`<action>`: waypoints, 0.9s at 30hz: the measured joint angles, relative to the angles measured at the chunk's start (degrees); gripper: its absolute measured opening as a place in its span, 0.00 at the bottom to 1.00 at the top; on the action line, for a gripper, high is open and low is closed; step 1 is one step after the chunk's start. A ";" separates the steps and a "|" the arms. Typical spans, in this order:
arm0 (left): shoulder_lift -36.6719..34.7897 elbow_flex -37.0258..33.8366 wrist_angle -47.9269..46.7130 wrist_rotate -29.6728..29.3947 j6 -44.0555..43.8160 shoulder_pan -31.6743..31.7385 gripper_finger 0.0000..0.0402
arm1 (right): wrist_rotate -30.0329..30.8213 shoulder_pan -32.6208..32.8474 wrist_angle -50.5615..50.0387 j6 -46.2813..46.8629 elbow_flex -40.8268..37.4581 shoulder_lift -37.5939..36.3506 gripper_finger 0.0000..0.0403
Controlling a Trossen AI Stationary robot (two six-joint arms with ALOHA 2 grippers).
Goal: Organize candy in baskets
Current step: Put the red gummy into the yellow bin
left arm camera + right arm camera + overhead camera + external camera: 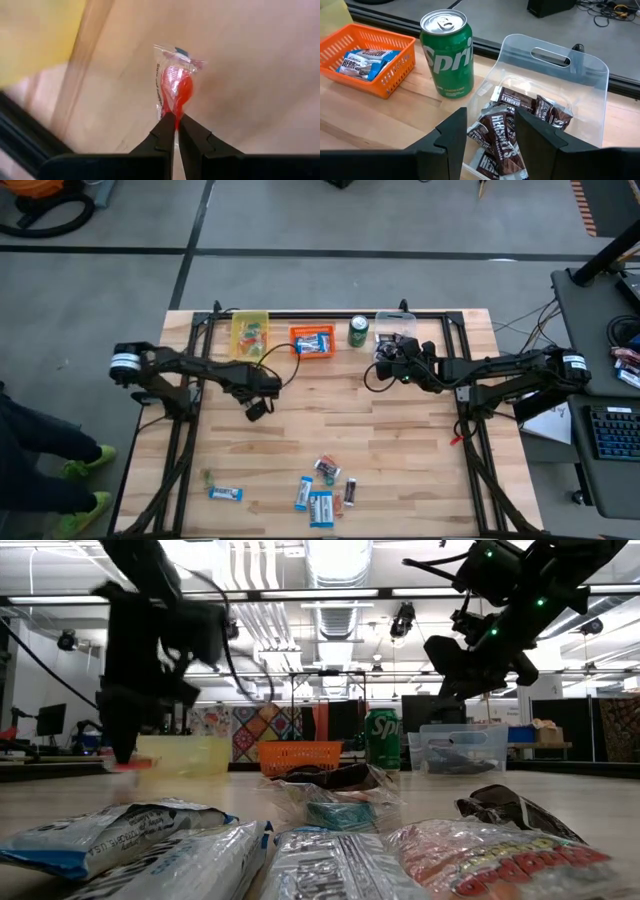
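A: Left gripper (176, 122)?
B: Pinched on a red sweet (175, 87) sticking out past its tips, near the yellow basket (250, 333).
A: Right gripper (490, 131)?
B: Fingers apart, empty, over the clear basket (592, 85) of dark bars (502, 131).
A: Table?
B: Wooden table (400, 440), loose candy (322, 490) at its front; green can (358, 331) between the orange basket (312, 341) and the clear one.

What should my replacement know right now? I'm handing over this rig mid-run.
Left gripper: shut on a red candy, near the yellow basket.
Right gripper: open, empty, over the clear basket of dark brown bars.
Orange basket holds blue-and-white bars; green can stands between it and the clear one.
Left: drop the red candy, then sort the loose candy pile at the table's near edge.
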 joint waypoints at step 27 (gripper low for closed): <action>-9.70 9.06 18.27 6.87 47.44 39.26 0.00 | -0.15 0.01 0.27 0.00 0.00 0.00 0.38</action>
